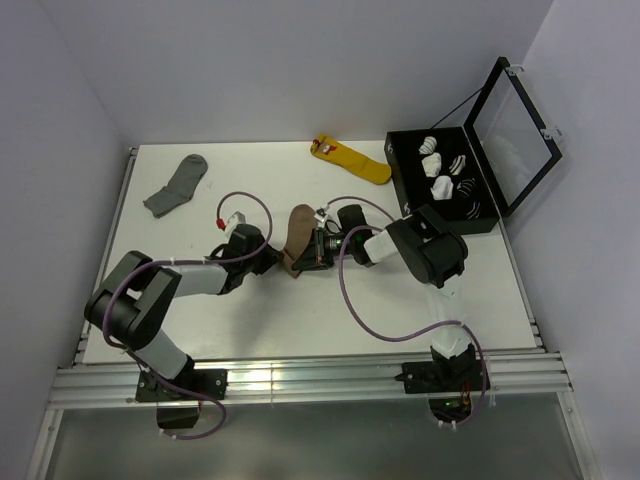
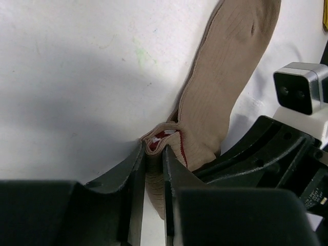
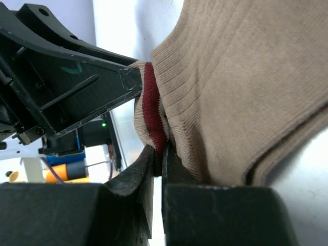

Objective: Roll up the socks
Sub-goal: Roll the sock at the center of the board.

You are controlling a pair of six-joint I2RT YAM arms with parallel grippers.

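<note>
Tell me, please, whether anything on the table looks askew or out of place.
Nothing looks damaged. The grey sock lies rumpled at the far left, and the yellow sock lies slanted outside the open box of rolled socks.

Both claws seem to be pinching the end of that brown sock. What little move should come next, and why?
Probably fold the dark red striped cuff of the tan-brown fabric sock over toward its toe, starting the roll. The left gripper and right gripper both pinch that cuff, while the foot lies flat, unrolled, on the white table.
</note>
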